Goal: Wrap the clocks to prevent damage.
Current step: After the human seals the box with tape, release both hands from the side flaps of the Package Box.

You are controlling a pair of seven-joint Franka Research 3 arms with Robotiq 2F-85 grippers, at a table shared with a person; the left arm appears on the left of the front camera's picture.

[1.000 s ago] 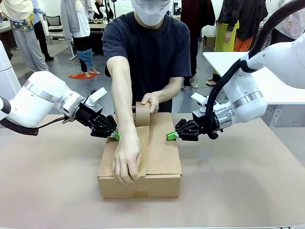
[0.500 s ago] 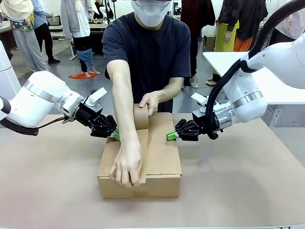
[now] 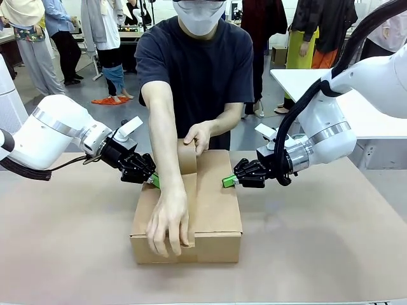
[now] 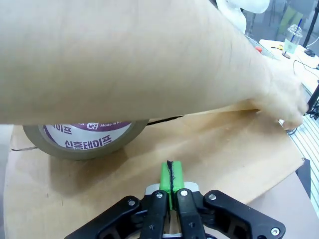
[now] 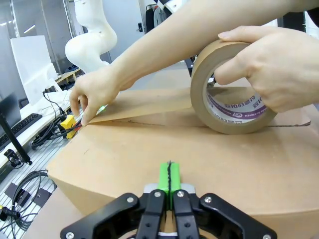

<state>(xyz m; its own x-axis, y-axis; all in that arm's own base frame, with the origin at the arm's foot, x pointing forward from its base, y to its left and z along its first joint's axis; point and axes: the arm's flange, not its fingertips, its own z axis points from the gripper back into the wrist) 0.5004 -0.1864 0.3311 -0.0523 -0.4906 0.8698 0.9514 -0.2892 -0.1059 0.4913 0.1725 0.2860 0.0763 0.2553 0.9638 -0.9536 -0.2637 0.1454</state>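
Since the earlier frames, the person's hand at the near edge (image 3: pixel 168 222) has slid forward, and its fingers now hang over the front face of the cardboard box (image 3: pixel 216 210). The tape roll (image 3: pixel 188 159) has sunk lower toward the box's far end. Both arms stay where they were.

One closed cardboard box sits in the middle of the table (image 3: pixel 318 241), and what it holds cannot be told. One strip of brown tape (image 3: pixel 193 190) runs along the top seam from the roll to the near edge. The near hand pins the strip there. The person's other hand (image 3: pixel 198 135) grips the single roll, which stands on edge at the far end of the top.

Two grippers flank the box. The left gripper (image 3: pixel 154 181) reaches in at the far left top edge, clenched with its green pads pressed together and nothing between them. The right gripper (image 3: pixel 226 182) mirrors it at the far right top edge, equally clenched and empty. In the wrist views each tip lies low over the cardboard top. Whether either presses on the top cannot be told.
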